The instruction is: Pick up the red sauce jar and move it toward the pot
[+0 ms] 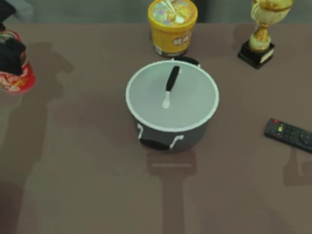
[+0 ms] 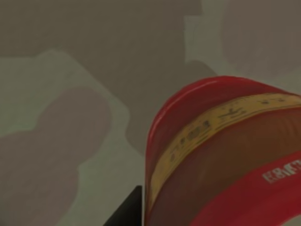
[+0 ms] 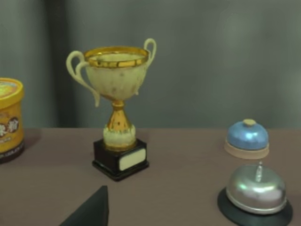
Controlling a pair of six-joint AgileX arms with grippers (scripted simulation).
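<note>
The red sauce jar (image 1: 19, 80) is at the table's far left edge, with my left gripper (image 1: 9, 53) shut on it from above. In the left wrist view the jar (image 2: 225, 160) fills the near side, red with a yellow band, and one dark fingertip (image 2: 128, 211) lies against its wall. The table shows well below it. The pot (image 1: 171, 105), dark grey with a pale lid and black handle, stands at the table's middle, far to the right of the jar. My right gripper is out of the top view; its wrist view shows one dark fingertip (image 3: 94, 209), open, holding nothing.
A yellow tub (image 1: 172, 27) stands just behind the pot. A gold trophy (image 1: 263, 29) is at the back right and a black remote (image 1: 288, 135) at the right edge. Two bells, one silver (image 3: 256, 188) and one blue (image 3: 247, 139), sit beside the trophy (image 3: 117, 108).
</note>
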